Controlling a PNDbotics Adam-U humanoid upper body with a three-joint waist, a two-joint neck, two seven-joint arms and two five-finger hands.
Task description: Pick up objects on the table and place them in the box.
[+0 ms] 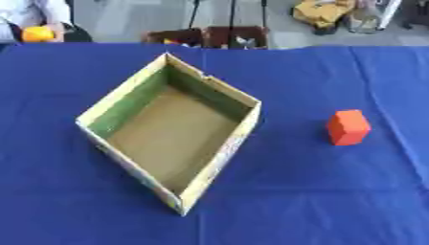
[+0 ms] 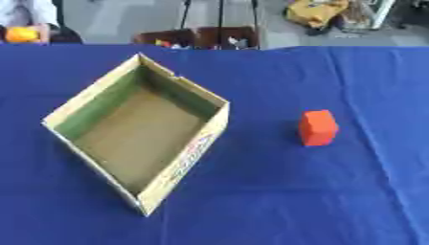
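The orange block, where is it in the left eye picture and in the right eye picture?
Left eye view: the orange block sits right of centre on the blue cloth.
Right eye view: the orange block sits nearer the middle, a bit right of centre.
Shared landmark: the open cardboard box, always to the block's left, apart from it.

No readable text; perhaps blurred print (red, blue) on box (image 2: 194, 152) wall

Neither my left hand nor my right hand shows in either eye's view, so I cannot tell their colours, shapes, cables or markings.
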